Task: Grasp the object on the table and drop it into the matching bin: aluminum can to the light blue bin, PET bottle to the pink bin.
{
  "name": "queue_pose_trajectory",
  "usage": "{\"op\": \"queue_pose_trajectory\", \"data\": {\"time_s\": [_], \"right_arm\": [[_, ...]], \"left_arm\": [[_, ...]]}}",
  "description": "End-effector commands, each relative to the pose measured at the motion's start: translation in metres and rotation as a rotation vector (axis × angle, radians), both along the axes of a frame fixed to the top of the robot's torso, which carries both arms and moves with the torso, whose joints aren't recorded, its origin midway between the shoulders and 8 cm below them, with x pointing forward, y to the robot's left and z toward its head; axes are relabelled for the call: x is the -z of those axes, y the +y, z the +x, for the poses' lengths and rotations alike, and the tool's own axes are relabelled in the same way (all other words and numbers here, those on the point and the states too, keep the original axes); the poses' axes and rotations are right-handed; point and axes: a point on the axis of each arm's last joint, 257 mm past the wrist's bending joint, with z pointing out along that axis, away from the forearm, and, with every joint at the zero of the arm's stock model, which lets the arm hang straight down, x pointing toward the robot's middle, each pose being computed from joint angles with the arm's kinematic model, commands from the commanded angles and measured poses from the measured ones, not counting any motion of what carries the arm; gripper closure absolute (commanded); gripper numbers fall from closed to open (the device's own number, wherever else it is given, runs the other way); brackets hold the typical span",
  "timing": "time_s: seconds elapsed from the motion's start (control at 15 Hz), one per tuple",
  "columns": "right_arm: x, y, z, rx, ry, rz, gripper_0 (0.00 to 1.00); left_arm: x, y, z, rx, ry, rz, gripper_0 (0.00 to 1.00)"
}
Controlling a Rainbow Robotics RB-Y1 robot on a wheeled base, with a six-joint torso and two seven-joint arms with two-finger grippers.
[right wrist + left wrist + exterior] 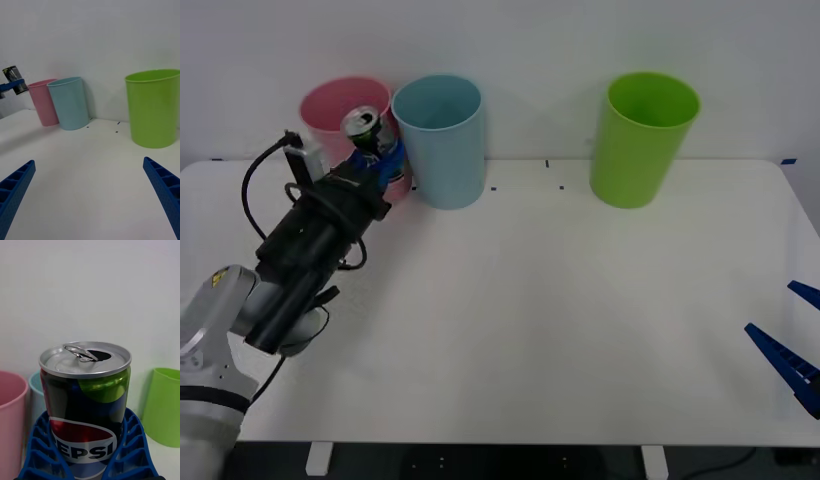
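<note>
Nearest thing first: the right gripper [792,352] sat parked at the near right edge of the counter [560,320], its fingers [165,187] spread wide with nothing between them, so it was just waiting.

All the action was on the left. The left gripper [372,158] had its blue fingers [129,435] clenched around the lower body of the can [366,128], which was held upright and lifted well clear of the counter, with its pull-tab top facing up. From the front it sat over the gap between the pink bin [340,105] and the light blue bin [440,140], maybe a bit more toward the pink one.

So my read was that the carry was nearly done but the drop wasn't lined up. Cans go in the blue bin, so the move should have been a small shift right and a touch farther back until the can sat squarely over the blue rim, staying high enough not to clip it. Only then let go. Releasing from there risked bouncing it off the rim or dropping it into the pink bin.

The green bin [645,140] stood far right, well apart and irrelevant.
</note>
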Motion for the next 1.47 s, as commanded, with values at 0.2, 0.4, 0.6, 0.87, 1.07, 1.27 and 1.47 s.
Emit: {"op": "queue_pose_trajectory", "data": {"time_s": [0.2,0.4,0.6,0.87,1.07,1.27,1.47], "right_arm": [[0.000,0.000,0.000,0.000,0.000,0.000,0.00],[0.000,0.000,0.000,0.000,0.000,0.000,0.00],[0.000,0.000,0.000,0.000,0.000,0.000,0.00],[0.000,0.000,0.000,0.000,0.000,0.000,0.00],[0.000,0.000,0.000,0.000,0.000,0.000,0.00],[0.000,0.000,0.000,0.000,0.000,0.000,0.00],[0.000,0.000,0.000,0.000,0.000,0.000,0.00]], "left_arm": [[-0.042,-0.022,0.034,-0.015,0.028,-0.083,1.00],[-0.052,-0.029,0.059,-0.035,0.041,-0.072,1.00],[-0.063,-0.036,0.083,-0.048,0.047,-0.052,1.00],[-0.070,-0.042,0.115,-0.126,0.078,-0.037,1.00],[-0.073,-0.044,0.135,-0.208,0.097,0.008,1.00],[-0.075,-0.054,0.149,-0.261,0.121,0.036,1.00],[-0.078,-0.059,0.159,-0.303,0.137,0.051,1.00]]}}
